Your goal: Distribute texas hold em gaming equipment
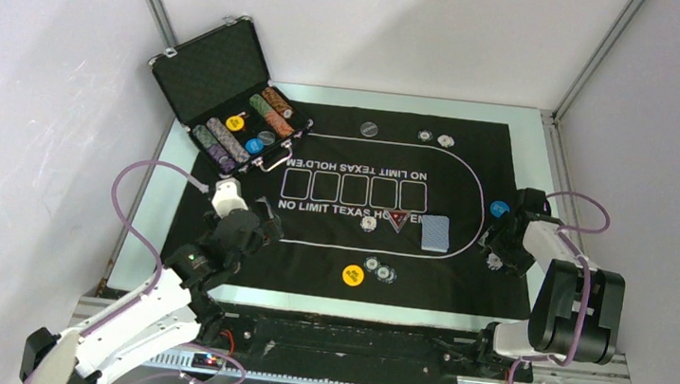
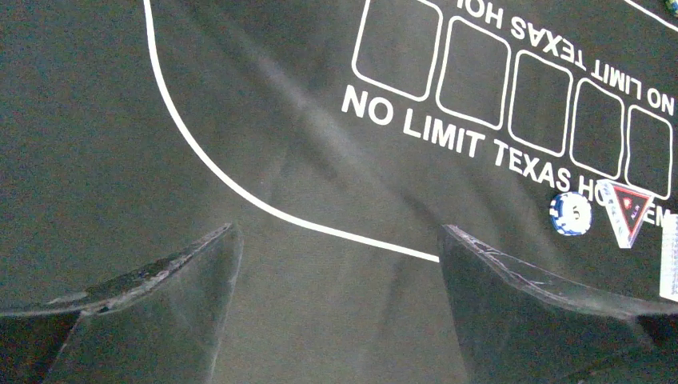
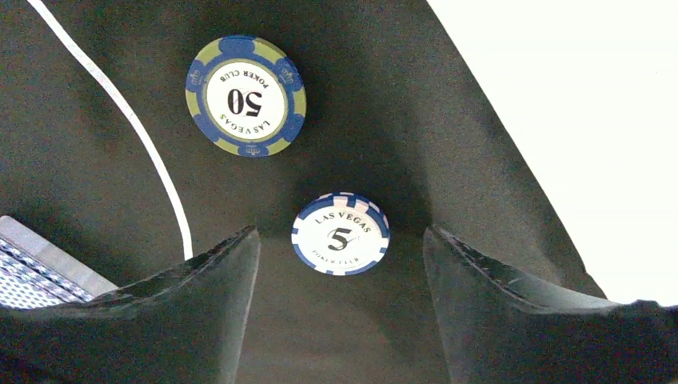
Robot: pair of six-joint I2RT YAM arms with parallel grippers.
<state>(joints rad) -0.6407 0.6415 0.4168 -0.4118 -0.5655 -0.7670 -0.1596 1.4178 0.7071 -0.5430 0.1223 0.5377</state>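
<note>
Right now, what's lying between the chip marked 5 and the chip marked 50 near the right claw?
Only bare black mat; the right wrist view shows the 5 chip and 50 chip apart, nothing between.

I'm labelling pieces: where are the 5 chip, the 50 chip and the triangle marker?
5 chip [image 3: 340, 234], right wrist view, its printed centre.
50 chip [image 3: 245, 95], right wrist view, its printed centre.
triangle marker [image 2: 626, 210], left wrist view, its red middle.

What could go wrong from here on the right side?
The 5 chip lies between the open right jaws, so a sideways pull-out might nudge it into the 50 chip. The mat ends close by; a pushed chip may slide onto the table. The cards sit near one jaw and could get clipped.
</note>
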